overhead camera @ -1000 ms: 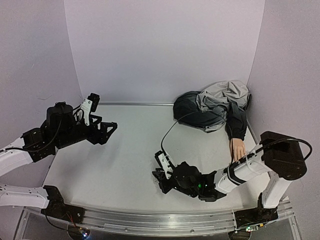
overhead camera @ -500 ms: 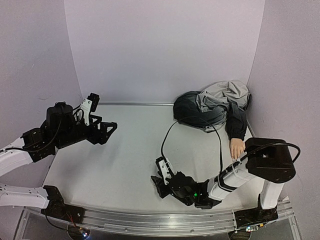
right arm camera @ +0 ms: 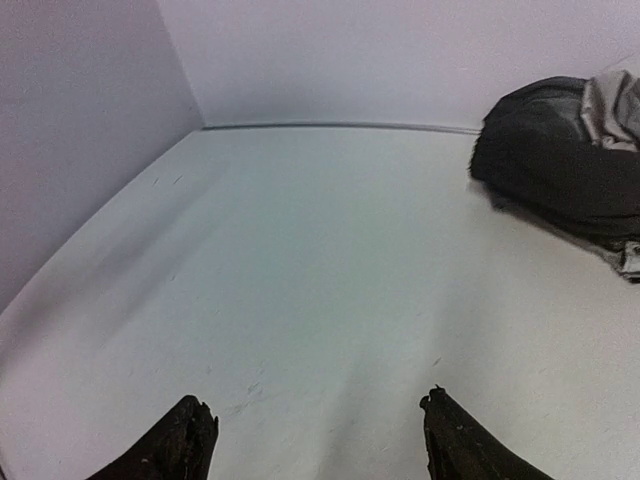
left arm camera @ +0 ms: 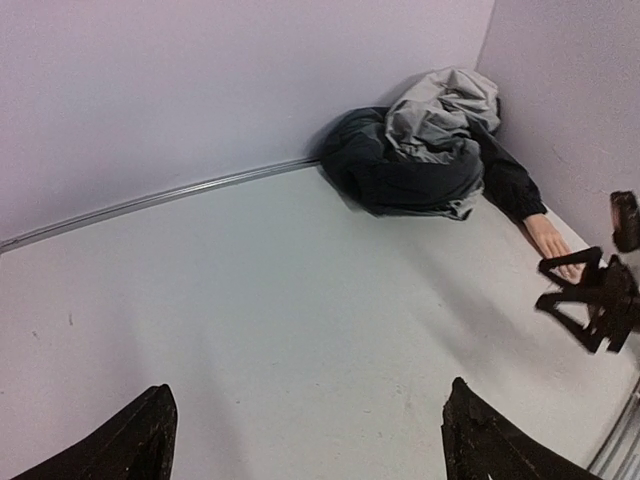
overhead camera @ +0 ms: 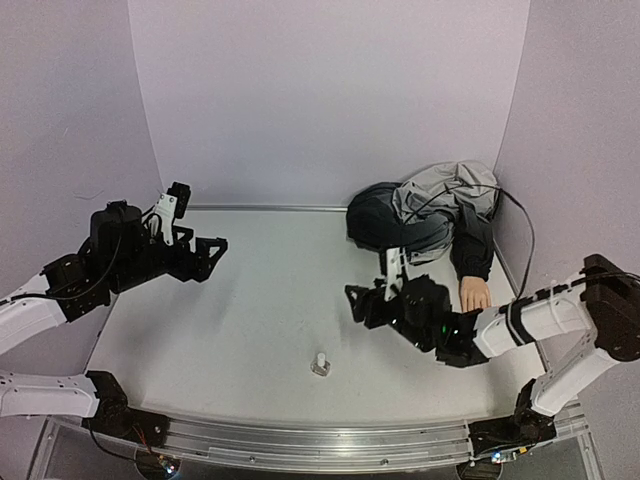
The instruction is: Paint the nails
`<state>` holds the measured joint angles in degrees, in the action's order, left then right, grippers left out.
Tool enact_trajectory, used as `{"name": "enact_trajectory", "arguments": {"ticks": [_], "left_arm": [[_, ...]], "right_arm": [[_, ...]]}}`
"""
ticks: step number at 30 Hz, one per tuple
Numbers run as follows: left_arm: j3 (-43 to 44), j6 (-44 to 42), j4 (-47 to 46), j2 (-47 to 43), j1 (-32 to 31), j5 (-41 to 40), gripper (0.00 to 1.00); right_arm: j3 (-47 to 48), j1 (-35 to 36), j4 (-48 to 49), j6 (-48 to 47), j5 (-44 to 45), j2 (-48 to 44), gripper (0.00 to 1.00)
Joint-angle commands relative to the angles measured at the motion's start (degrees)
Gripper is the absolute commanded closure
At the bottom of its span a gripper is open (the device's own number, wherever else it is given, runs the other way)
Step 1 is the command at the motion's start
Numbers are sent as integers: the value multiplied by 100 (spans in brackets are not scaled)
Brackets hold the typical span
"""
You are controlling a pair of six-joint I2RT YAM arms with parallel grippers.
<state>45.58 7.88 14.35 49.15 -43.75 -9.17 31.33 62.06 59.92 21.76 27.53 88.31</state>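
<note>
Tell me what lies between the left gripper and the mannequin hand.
Mostly bare table; just short of the mannequin hand stands the open right gripper. The left wrist view shows it, looking out from the left gripper.

Right gripper (overhead camera: 356,305) has withdrawn from the near edge and moved back toward the right side of the bench. Its jaws stand apart and empty, and its wrist is now near the mannequin hand (overhead camera: 474,296). A small clear bottle (overhead camera: 320,364) now stands exposed and upright by the near edge. Left gripper (overhead camera: 210,256) has shifted slightly toward the left edge.
</note>
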Motion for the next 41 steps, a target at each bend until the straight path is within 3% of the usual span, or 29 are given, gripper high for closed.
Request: {"name": "enact_trajectory", "arguments": {"ticks": [1,7,13,19,25,28,41], "left_arm": [[-164,94,-165,-120,772,-37,6],[-536,280,-430,-479,2941,668,6],[-492,106,-709,-506,3640,606,8],[-195,-316,-768,-423,3663,440,8],[215,-594,-883,-312,3655,689,6],[257,-765,-1020,-355,3655,827,1],[198,-1077,-1093,-502,3654,706,1]], "right_arm": [[-164,-1398,-977,166,-662,-812,26],[-197,-3519,-2060,-153,-1643,-1866,23],[21,-5295,-2724,-662,-2404,-2441,16],[471,-5337,-3289,-1089,-2018,-3067,2],[617,-5332,-3460,-1231,-1918,-3459,2],[595,-5330,-3426,-1219,-1957,-3617,2],[405,-5331,-3185,-1299,-1962,-3998,2]]}}
